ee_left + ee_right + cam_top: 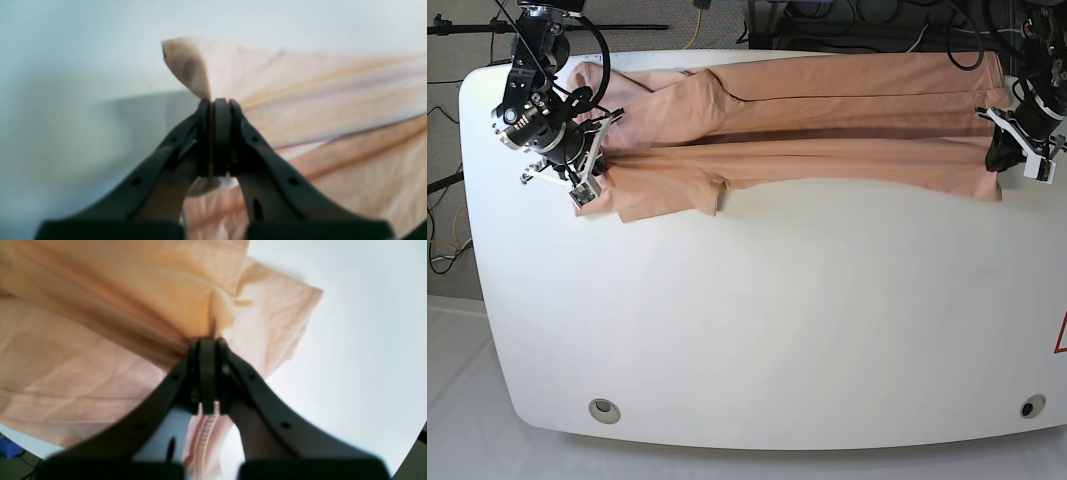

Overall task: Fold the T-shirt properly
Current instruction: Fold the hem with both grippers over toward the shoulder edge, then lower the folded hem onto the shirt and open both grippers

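Your left hand [213,100] and right hand [208,338] pinch the limp, light T-shirt [827,110] at opposite ends along the surface's [777,320] far edge.

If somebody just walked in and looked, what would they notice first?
First, the big pink T-shirt stretched long across the far side of the white table. Next, the two black arms at its ends: the left tool pinches the shirt at the base view's right edge, and the right tool pinches it at the left edge. Both are shut tight on the cloth.
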Controlling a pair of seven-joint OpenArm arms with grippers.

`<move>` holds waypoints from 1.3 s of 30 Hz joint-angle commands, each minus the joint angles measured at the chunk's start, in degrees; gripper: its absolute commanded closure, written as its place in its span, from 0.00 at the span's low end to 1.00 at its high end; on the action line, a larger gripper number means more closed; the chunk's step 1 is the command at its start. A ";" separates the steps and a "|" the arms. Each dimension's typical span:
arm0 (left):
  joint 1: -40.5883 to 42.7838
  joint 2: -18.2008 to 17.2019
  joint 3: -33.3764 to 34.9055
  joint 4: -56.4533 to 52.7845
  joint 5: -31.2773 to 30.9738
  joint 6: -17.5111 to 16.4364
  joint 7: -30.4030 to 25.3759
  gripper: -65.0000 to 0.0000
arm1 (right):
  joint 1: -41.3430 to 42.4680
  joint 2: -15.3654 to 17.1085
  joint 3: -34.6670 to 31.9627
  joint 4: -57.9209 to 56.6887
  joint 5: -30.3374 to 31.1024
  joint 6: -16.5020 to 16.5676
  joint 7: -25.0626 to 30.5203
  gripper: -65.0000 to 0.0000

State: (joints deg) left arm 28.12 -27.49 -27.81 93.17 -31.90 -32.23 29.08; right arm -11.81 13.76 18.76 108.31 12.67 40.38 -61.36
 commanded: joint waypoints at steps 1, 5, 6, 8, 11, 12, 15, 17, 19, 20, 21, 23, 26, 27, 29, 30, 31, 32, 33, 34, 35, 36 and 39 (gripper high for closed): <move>-0.04 -1.23 -0.67 0.67 -0.13 0.82 -1.06 0.97 | 0.92 0.79 0.61 0.89 -0.95 -0.38 -0.22 1.00; -0.94 -1.23 -0.33 0.87 0.60 2.31 -0.82 0.95 | 1.43 0.90 0.50 0.85 -0.42 -0.38 -1.17 0.95; -1.04 -1.27 -0.23 0.87 0.63 2.59 -0.65 0.96 | 1.59 0.95 0.49 0.79 -0.40 -0.38 -1.57 0.92; -1.23 -1.34 0.01 0.83 0.74 3.15 -0.25 0.96 | 1.77 1.02 0.45 0.66 -0.39 -0.38 -2.17 0.85; -1.47 -1.43 0.38 0.78 1.07 3.81 0.53 0.96 | 1.86 1.06 0.47 0.56 -0.32 -0.38 -2.40 0.73; -1.55 -1.43 0.54 0.75 1.27 3.98 0.79 0.95 | 1.87 1.06 0.55 0.56 -0.30 -0.38 -2.31 0.69; -1.70 -1.36 1.13 0.58 2.69 4.26 2.17 0.88 | 1.29 0.88 1.04 0.60 -0.18 -0.38 -1.20 0.54; -1.87 -1.38 1.35 0.71 3.30 4.22 2.87 0.81 | 1.33 0.86 1.39 0.79 -0.10 -0.38 -1.10 0.52; -2.03 -1.39 1.50 0.79 3.86 4.14 3.55 0.72 | 1.40 0.86 1.56 0.85 -0.02 -0.38 -1.04 0.51; -2.09 -1.37 1.56 0.87 4.08 4.06 3.78 0.68 | 1.41 0.88 1.65 0.95 0.00 -0.38 -1.00 0.50; -2.15 -1.35 1.62 0.96 4.30 3.98 4.02 0.64 | 1.42 0.90 1.74 1.04 0.02 -0.38 -0.95 0.50; -2.30 -1.35 1.66 1.12 4.54 3.92 4.27 0.57 | 1.44 0.93 1.87 1.04 0.16 -0.38 -0.95 0.50; -2.93 -1.44 1.35 1.15 4.79 4.13 4.38 0.49 | 1.62 1.03 1.81 0.94 0.17 -0.38 -1.23 0.49; -3.41 -1.47 1.01 0.90 5.04 4.33 4.48 0.46 | 1.73 1.07 1.63 0.73 0.08 -0.38 -1.43 0.48; -3.72 -1.44 1.03 1.12 5.06 4.40 4.64 0.44 | 1.83 1.04 1.70 0.81 0.23 -0.38 -1.48 0.48; -3.87 -1.44 0.99 1.23 5.07 4.44 4.70 0.44 | 1.89 1.03 1.73 0.85 0.33 -0.38 -1.47 0.48; -4.02 -1.44 0.95 1.35 5.09 4.48 4.76 0.43 | 1.94 1.02 1.76 0.88 0.43 -0.38 -1.46 0.48; -4.22 -1.46 0.95 1.43 5.16 4.51 4.78 0.42 | 2.04 1.02 1.84 0.90 0.49 -0.38 -1.47 0.47; -4.43 -1.48 0.95 1.52 5.24 4.54 4.80 0.42 | 2.14 1.01 1.92 0.93 0.55 -0.38 -1.48 0.47; -4.76 -1.46 1.00 1.54 5.30 4.53 4.86 0.41 | 2.22 0.99 1.91 1.02 0.64 -0.38 -1.42 0.47; -5.09 -1.45 1.05 1.56 5.37 4.53 4.91 0.41 | 2.30 0.97 1.90 1.12 0.73 -0.38 -1.37 0.47; -5.41 -1.41 1.07 1.55 5.46 4.51 4.99 0.40 | 2.44 0.95 1.91 1.20 0.77 -0.38 -1.26 0.47; -7.62 -1.25 1.73 1.71 5.49 4.32 5.77 0.37 | 3.85 0.73 1.64 1.05 0.63 -0.41 -0.76 0.48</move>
State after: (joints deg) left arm 22.57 -27.75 -26.15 93.60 -25.87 -27.90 35.31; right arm -9.87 13.96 20.32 108.18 12.71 40.07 -63.46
